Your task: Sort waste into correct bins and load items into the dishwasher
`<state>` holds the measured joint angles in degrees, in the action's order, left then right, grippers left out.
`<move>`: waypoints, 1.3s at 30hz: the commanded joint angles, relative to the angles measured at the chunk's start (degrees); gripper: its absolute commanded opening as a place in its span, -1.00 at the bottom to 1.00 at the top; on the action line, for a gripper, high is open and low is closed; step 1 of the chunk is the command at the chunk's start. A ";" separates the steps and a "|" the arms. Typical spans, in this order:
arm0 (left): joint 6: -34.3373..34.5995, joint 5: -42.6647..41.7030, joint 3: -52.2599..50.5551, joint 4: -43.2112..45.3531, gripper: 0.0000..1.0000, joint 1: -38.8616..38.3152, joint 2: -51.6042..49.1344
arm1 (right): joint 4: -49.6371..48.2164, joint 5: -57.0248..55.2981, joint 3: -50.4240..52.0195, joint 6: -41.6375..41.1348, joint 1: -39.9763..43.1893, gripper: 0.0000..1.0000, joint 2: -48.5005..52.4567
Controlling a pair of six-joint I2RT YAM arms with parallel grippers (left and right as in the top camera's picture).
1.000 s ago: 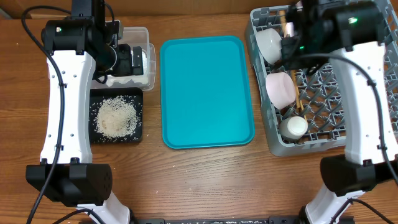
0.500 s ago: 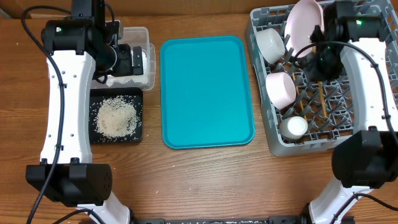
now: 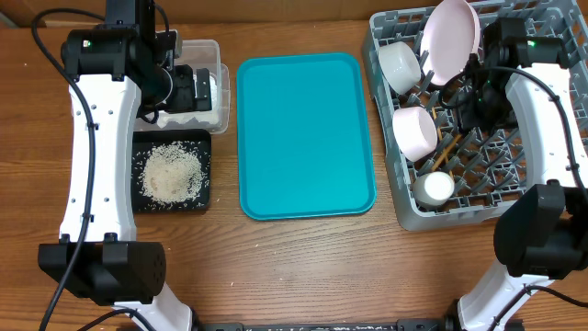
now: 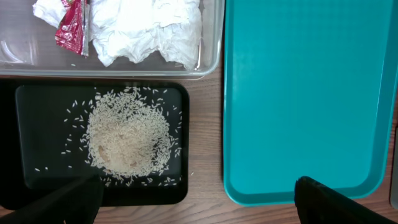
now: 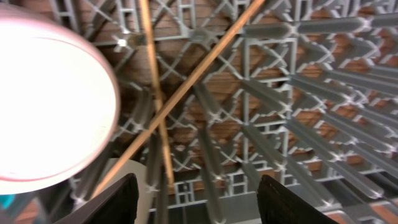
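Observation:
My left gripper (image 4: 196,211) hangs open over the clear tub, holding nothing. Rice (image 4: 127,137) lies heaped in the black tray. Crumpled napkins (image 4: 149,28) and a red wrapper (image 4: 71,28) lie in the clear tub (image 4: 211,67). My right gripper (image 5: 199,205) is open over the grey dish rack (image 3: 404,207), nothing between its fingers. Two chopsticks (image 5: 186,87) lie crossed on the rack's grid beneath it, beside a white bowl (image 5: 50,106). The plate (image 3: 450,41) stands upright, with another bowl (image 3: 400,66) and the cup (image 3: 434,188) in the rack.
A large teal tray (image 3: 306,135) lies in the middle of the wooden table, between the bins and the rack. The left arm (image 3: 92,138) reaches over the clear tub (image 3: 207,115). Upright pegs (image 5: 348,81) fill the rack under the right gripper.
The right gripper has gone from shut to open and let a chopstick go; it now lies slanted on the rack's grid. The right arm has swung right, uncovering the plate. The left arm is still.

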<state>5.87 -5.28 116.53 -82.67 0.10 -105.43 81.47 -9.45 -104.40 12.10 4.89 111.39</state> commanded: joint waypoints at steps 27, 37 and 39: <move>-0.07 0.39 0.85 0.20 1.00 -0.11 1.07 | 15.56 27.78 -26.49 -16.79 -7.98 1.00 -25.57; -0.07 0.39 0.85 0.22 0.99 -0.11 1.07 | 15.58 19.02 -26.47 -16.22 -8.68 1.00 -32.02; -0.07 0.37 0.85 0.22 1.00 -0.11 1.07 | 15.58 17.81 -26.03 -16.24 -8.68 1.00 -32.70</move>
<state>5.87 -5.28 116.53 -82.70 0.10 -105.43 97.17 13.43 -130.13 -3.81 -3.49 80.03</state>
